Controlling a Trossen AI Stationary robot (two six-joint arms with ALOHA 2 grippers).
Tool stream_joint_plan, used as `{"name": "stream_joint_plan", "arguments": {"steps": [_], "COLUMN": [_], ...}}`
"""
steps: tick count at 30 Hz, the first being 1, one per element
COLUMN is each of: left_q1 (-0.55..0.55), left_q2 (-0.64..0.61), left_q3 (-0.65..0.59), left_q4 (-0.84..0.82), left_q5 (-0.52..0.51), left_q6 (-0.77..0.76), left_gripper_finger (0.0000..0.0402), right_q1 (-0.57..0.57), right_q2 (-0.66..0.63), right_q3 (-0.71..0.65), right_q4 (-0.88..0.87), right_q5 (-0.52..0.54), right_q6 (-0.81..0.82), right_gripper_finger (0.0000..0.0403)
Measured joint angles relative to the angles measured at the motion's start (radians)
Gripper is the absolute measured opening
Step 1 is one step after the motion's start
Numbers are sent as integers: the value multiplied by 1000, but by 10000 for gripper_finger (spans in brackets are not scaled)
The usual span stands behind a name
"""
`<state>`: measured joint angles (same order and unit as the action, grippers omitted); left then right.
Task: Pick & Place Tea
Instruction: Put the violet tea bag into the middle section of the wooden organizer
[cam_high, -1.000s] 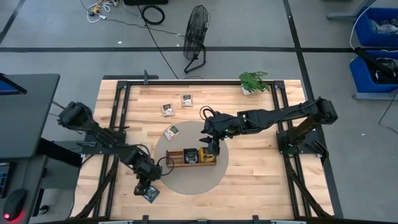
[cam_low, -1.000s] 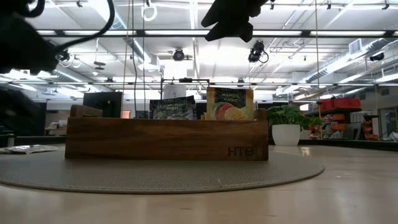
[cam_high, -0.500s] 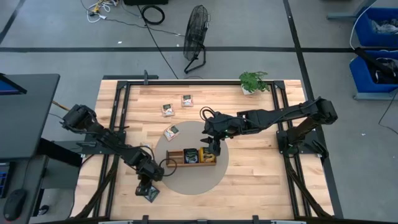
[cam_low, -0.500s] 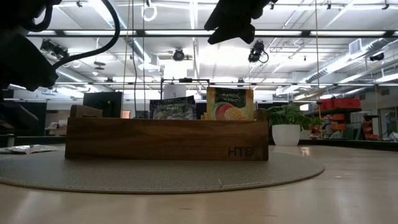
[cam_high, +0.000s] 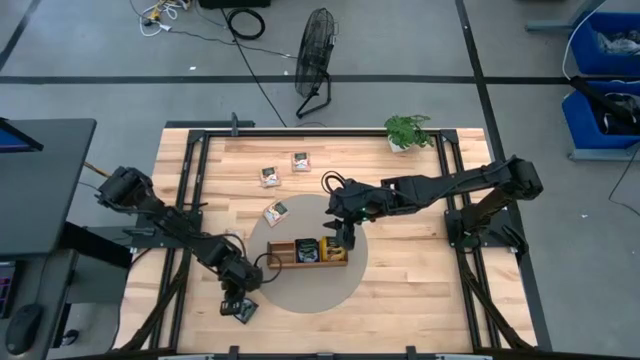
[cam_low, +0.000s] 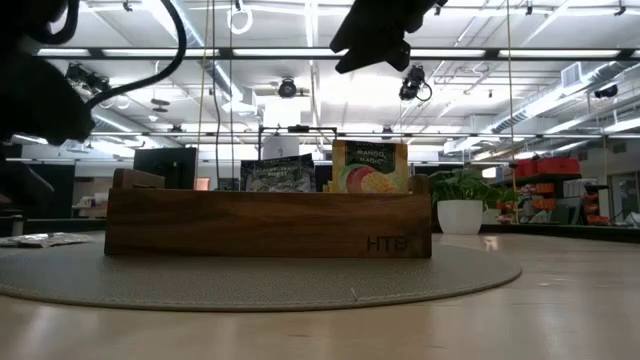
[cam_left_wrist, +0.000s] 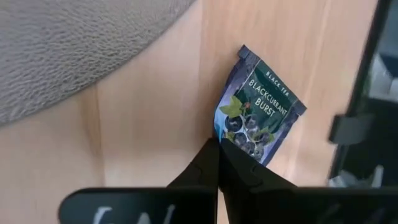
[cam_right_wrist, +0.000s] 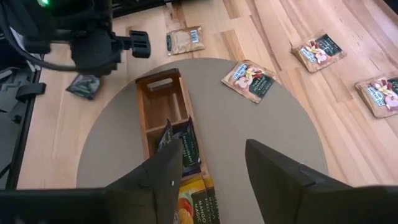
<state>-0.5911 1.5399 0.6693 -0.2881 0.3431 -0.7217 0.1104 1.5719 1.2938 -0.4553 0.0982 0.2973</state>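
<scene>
Since the earlier frames, the left gripper (cam_high: 240, 306) has been brought down at the table's near-left corner and its jaws have been pressed together on a corner of the blackcurrant sachet (cam_left_wrist: 260, 107). In the left wrist view the dark fingers (cam_left_wrist: 214, 169) are seen meeting at the packet's lower edge, with the rest of the packet lying flat on the bare wood beside the grey round mat (cam_left_wrist: 81, 50). From above, that sachet is only partly hidden under the gripper, so whether it is lifted cannot be told.

On the mat stands the wooden tray (cam_high: 282, 261), its end nearest the left arm seen empty in the right wrist view. A dark sachet (cam_low: 278, 172) and an orange mango sachet (cam_low: 369, 166) stand upright in the compartments toward its other end; their lower parts are cut off by the tray wall in the low view. Above that end hangs the right gripper (cam_right_wrist: 211, 167), jaws spread and holding nothing.

Farther back, one sachet (cam_high: 276, 212) lies at the mat's far-left edge, apparently overlapping its rim. Another pale packet (cam_right_wrist: 185, 40) lies on the wood near the left arm; its print is too small to read. Two more sachets (cam_high: 269, 176) and (cam_high: 301, 160) lie toward the far edge. At the far-right corner a potted plant (cam_high: 408, 130) is seen.
</scene>
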Motion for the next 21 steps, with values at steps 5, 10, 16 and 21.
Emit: {"name": "stream_joint_plan", "arguments": {"steps": [5, 10, 16, 21], "left_q1": [0, 1, 7, 52], "left_q2": [-76, -177, -301, -370], "left_q3": [0, 0, 0, 2], "left_q4": [5, 4, 6, 6], "left_q5": [-54, -137, -278, -371], "left_q6": [-57, -118, -192, -217], "left_gripper_finger": [4, 3, 3, 2], "right_q1": [-6, -6, -6, -6], "right_q2": [0, 0, 0, 0], "right_q3": [0, 0, 0, 0], "right_q4": [0, 3, 54, 130], "right_q5": [0, -5, -8, -25], "right_q6": [-4, -9, 9, 50], "right_gripper_finger": [182, 182, 182, 182]}}
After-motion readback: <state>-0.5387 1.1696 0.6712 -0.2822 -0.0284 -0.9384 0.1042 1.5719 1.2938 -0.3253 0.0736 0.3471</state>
